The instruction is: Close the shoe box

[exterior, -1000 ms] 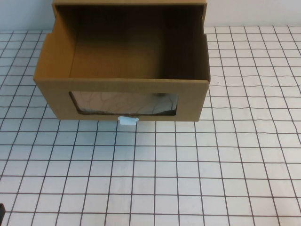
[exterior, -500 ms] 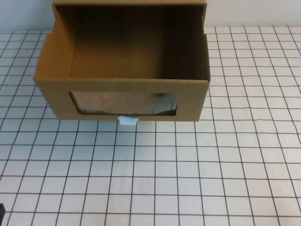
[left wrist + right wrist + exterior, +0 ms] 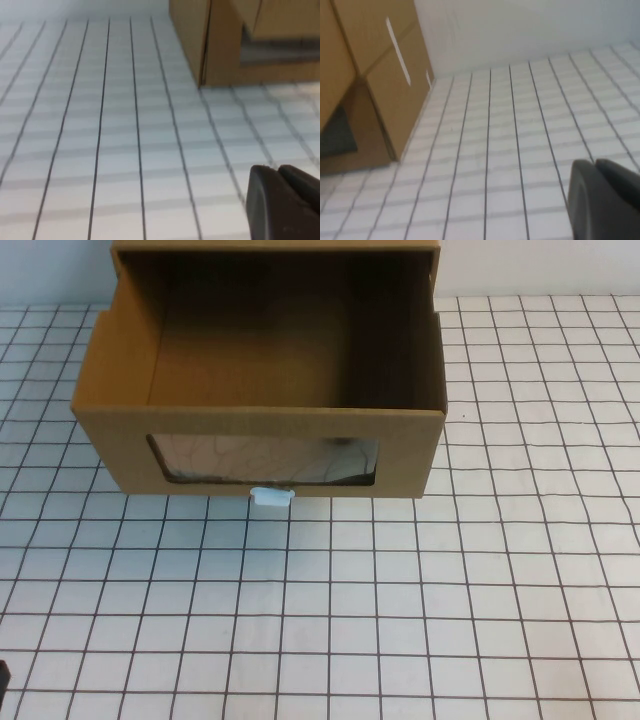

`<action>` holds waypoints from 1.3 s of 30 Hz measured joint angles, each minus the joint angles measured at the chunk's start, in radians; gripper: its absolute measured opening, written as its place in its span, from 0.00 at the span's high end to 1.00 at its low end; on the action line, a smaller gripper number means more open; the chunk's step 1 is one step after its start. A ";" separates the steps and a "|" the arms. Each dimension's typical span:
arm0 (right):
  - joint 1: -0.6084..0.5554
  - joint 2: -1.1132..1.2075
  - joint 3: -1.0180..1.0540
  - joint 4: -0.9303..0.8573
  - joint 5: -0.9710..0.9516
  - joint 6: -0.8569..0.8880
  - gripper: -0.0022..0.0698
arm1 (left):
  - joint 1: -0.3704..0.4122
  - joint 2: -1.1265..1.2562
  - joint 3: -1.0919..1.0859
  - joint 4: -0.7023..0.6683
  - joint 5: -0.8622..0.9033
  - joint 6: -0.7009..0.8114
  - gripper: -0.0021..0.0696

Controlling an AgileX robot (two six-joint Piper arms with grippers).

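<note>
The shoe box [image 3: 260,455] is brown cardboard and stands at the back of the table. Its drawer is pulled out toward me and is empty inside. The front panel has a clear window [image 3: 265,458] and a small white tab [image 3: 271,497] at its bottom edge. The outer sleeve [image 3: 275,248] is at the far edge. My left gripper [image 3: 277,172] is shut and empty, low over the table, well short of the box's left corner [image 3: 220,45]. Only a dark sliver of it [image 3: 3,675] shows in the high view. My right gripper [image 3: 594,165] is shut and empty, off to the right of the box [image 3: 385,75].
The table has a white cover with a black grid [image 3: 400,600]. A white wall [image 3: 520,25] rises behind the box. Open grid surface lies in front of the box and to its right.
</note>
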 joint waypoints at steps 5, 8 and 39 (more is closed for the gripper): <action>0.000 0.000 0.000 -0.002 -0.302 0.000 0.99 | 0.000 0.000 0.002 0.000 -0.260 0.000 0.97; 0.000 0.000 0.000 -0.002 -0.483 0.000 0.99 | 0.000 0.000 0.002 0.000 -0.502 0.000 0.97; 0.000 0.010 -0.508 0.007 -0.819 0.057 0.99 | 0.000 0.005 -0.482 -0.003 -1.074 0.035 0.97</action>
